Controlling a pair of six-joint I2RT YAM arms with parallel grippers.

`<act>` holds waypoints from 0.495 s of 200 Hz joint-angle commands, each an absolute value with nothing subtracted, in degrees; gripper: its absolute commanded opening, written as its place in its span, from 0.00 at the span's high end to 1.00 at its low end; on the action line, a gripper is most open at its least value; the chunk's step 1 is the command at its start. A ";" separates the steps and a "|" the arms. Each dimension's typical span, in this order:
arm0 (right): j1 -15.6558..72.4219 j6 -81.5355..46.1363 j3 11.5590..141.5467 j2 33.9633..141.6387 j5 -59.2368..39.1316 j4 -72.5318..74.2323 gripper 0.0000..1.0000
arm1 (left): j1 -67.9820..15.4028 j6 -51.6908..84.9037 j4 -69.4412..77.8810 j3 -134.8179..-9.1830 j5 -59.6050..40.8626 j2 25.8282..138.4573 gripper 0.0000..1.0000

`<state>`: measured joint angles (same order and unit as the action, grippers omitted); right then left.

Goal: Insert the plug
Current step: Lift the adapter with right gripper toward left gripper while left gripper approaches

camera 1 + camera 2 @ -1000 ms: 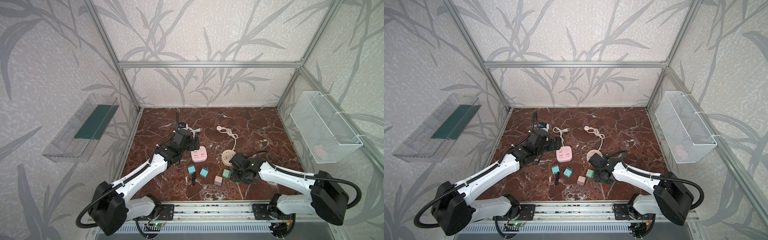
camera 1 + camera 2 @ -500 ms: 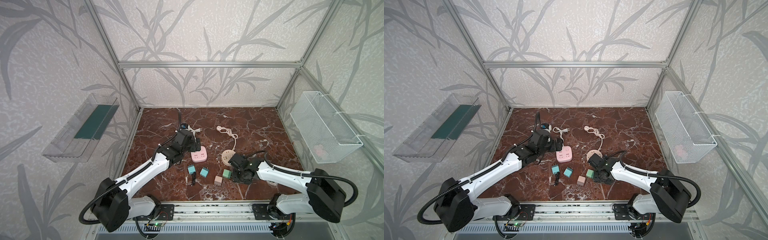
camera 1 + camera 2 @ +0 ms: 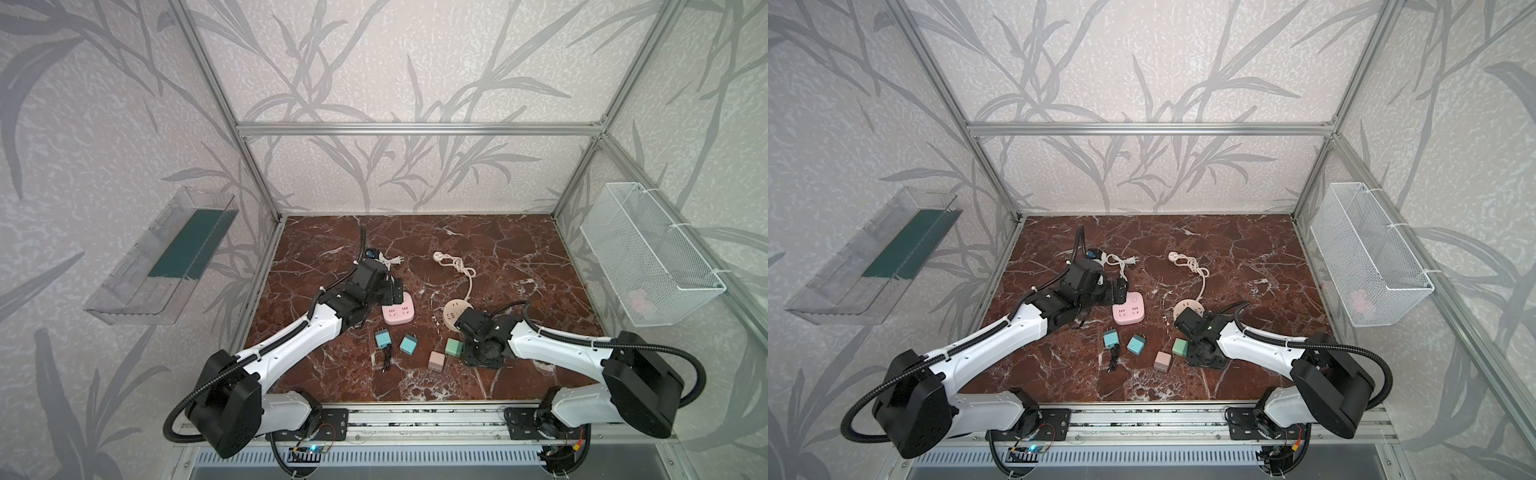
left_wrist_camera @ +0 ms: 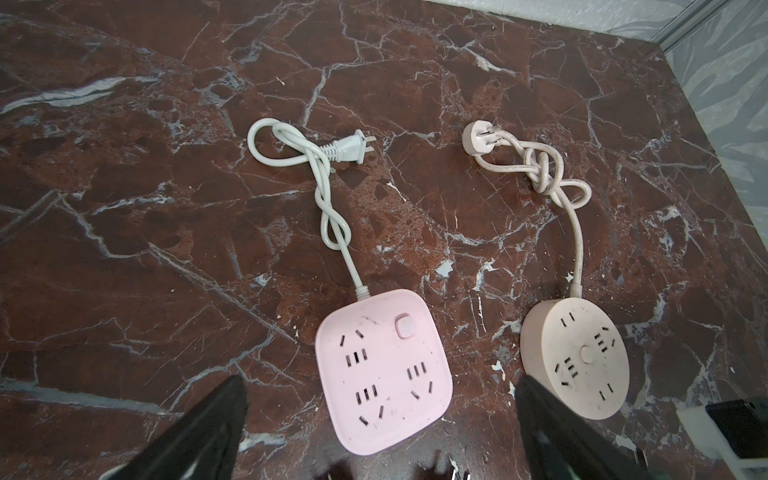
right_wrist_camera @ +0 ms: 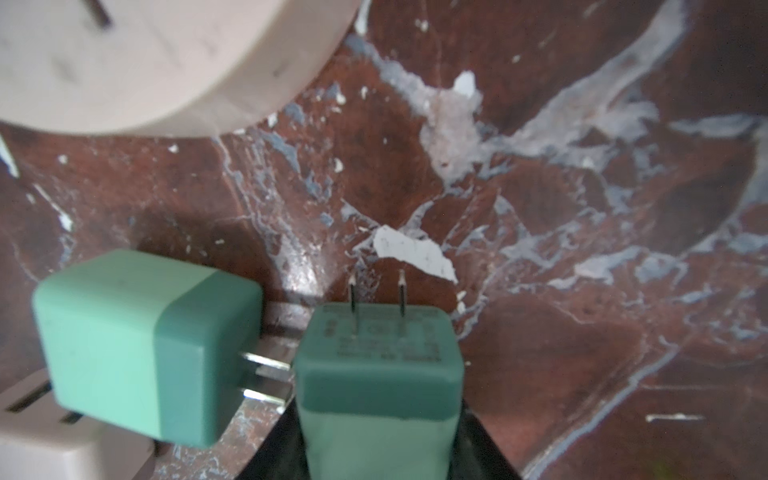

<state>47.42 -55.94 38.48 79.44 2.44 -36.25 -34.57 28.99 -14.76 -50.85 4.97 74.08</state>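
A green plug (image 5: 376, 374) sits between the black fingers (image 5: 484, 451) of my right gripper (image 5: 378, 419), prongs pointing away from the wrist; the jaws press both its flanks. In both top views the right gripper (image 3: 482, 353) (image 3: 1204, 353) hides it, low over the table just in front of the round beige power strip (image 3: 455, 311) (image 5: 145, 54). A second green plug (image 3: 454, 347) (image 5: 137, 353) lies on its side right beside it. My left gripper (image 4: 380, 415) (image 3: 395, 291) hangs open over the pink square power strip (image 4: 382, 365) (image 3: 398, 311), holding nothing.
Two teal plugs (image 3: 382, 337) (image 3: 408, 344), a pinkish plug (image 3: 436, 361) and a small black cable (image 3: 386, 360) lie near the front. The strips' cords (image 4: 332, 208) (image 4: 540, 166) trail toward the back. A wire basket (image 3: 648, 257) and a clear shelf (image 3: 166, 257) hang on the side walls.
My right gripper's jaws have narrowed onto the green plug. The left gripper has crept slightly toward the pink strip and stays open.
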 commanded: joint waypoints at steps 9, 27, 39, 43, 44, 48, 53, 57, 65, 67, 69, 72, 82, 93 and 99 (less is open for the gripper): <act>47.28 -54.81 39.35 79.35 2.80 -37.74 0.66 | -34.93 28.37 -15.59 -51.18 3.83 74.42 0.03; 47.29 -53.37 40.36 78.72 3.57 -39.32 0.85 | -34.91 27.82 -17.28 -51.65 3.33 74.35 0.04; 47.29 -51.31 42.12 77.76 4.57 -41.89 0.90 | -34.94 27.26 -19.21 -52.18 2.96 74.00 0.06; 47.31 -50.39 43.00 77.22 4.92 -42.98 0.91 | -34.93 27.14 -20.00 -52.38 2.78 73.86 0.07; 47.30 -50.11 43.21 77.11 5.01 -43.24 0.91 | -34.96 27.11 -20.15 -52.42 2.71 73.84 0.08; 47.29 -48.88 44.14 76.64 5.24 -44.19 0.91 | -34.94 26.98 -20.96 -52.67 2.25 73.57 0.08; 47.26 -47.12 45.16 75.76 5.27 -45.16 0.92 | -34.90 26.83 -22.02 -52.81 1.44 73.34 0.09; 47.28 -45.72 46.13 75.19 5.35 -46.13 0.93 | -34.92 26.74 -22.77 -52.96 0.71 72.98 0.10; 47.28 -42.78 48.06 73.99 5.15 -47.45 0.95 | -34.96 26.80 -23.99 -52.95 -0.78 72.32 0.10; 47.28 -41.92 48.49 73.80 4.94 -47.52 0.96 | -34.98 26.87 -24.23 -52.96 -1.27 72.16 0.11; 47.31 -41.15 48.90 73.62 4.64 -47.61 0.97 | -35.00 26.89 -24.56 -52.97 -1.72 71.94 0.11; 47.27 -39.81 49.39 73.28 4.27 -47.87 0.98 | -34.98 26.94 -24.93 -52.94 -2.48 71.68 0.11; 47.26 -36.09 51.51 72.50 3.00 -48.75 1.00 | -34.99 27.24 -26.25 -52.92 -5.14 70.82 0.11; 47.28 -31.25 53.29 72.12 0.46 -48.64 1.00 | -35.03 27.64 -26.59 -52.52 -9.02 69.70 0.12; 47.29 -29.67 54.20 71.99 -0.33 -48.70 1.00 | -35.05 28.13 -26.55 -52.11 -11.15 69.02 0.12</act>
<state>47.37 -41.50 50.09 74.11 2.87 -44.99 -34.72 27.62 -22.33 -51.20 -2.46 72.38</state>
